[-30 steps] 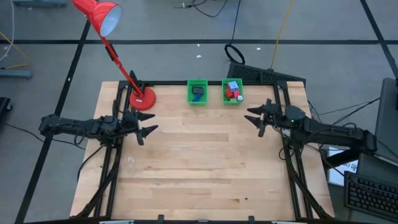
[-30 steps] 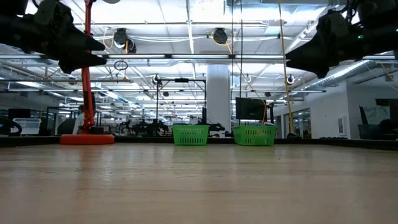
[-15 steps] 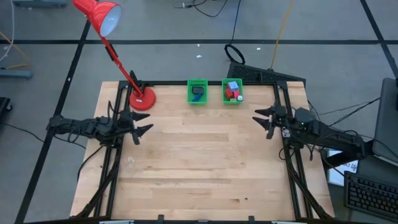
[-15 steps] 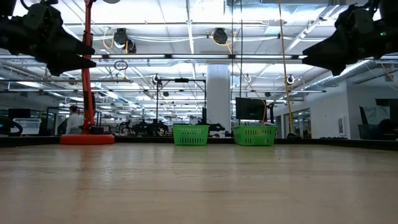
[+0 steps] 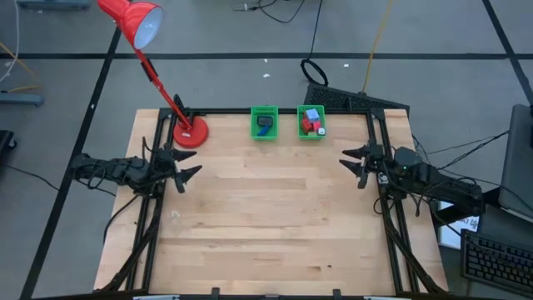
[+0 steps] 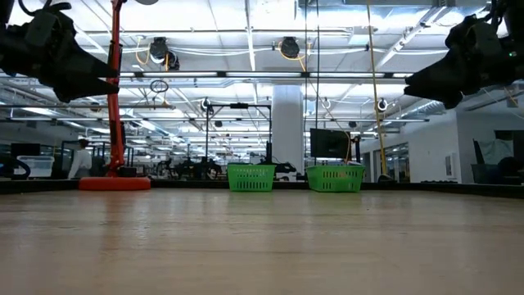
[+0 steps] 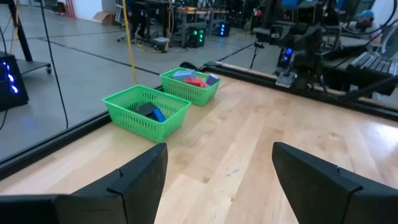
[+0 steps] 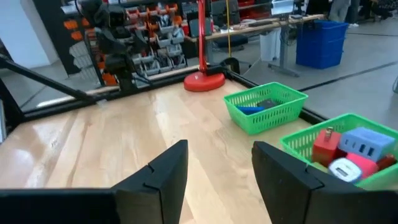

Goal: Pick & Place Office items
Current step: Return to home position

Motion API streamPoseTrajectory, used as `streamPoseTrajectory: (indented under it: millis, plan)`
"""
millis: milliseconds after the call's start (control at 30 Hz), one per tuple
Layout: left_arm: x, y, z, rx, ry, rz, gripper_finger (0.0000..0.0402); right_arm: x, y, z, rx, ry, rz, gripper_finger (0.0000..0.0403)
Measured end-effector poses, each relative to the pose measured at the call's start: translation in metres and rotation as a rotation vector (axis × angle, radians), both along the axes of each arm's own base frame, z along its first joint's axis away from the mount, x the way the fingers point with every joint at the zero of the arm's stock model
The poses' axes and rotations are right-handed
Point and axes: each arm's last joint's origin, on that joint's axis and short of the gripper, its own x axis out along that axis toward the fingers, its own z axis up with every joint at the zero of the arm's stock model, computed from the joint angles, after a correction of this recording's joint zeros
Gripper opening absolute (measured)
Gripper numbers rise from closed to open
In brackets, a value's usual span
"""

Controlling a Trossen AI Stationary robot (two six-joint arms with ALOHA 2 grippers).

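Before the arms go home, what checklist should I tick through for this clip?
1. Left gripper open, nothing between its fingers: ok.
2. Right gripper open, nothing held: ok.
3. Left green basket holds the blue and black pieces: ok.
4. Right green basket holds the red and pale blue pieces: ok.
5. No office item loose on the table, by the high view: ok.
6. Red lamp base apart from the left gripper: ok.
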Motion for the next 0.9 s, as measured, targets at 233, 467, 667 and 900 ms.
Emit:
streamPoseTrajectory:
  millis: [233,467,667,900]
  plan:
    - [0.0,0.0,-0.001,-0.014,0.005,0.002,0.0275,0.013,-0.003,-0.023,-0.029,-0.113,0.029,0.0173]
    - [0.0,0.0,-0.001,-0.007,0.008,0.002,0.0282,0.014,-0.003,-0.021,-0.066,-0.178,0.029,0.0173]
    - [0.004,0.0,-0.012,0.0,0.011,0.027,0.0295,0.014,-0.002,-0.022,-0.099,-0.163,0.075,0.0174]
    - [0.01,-0.001,-0.021,0.006,-0.014,0.046,0.0287,0.014,-0.002,-0.023,-0.108,-0.156,0.079,0.0172]
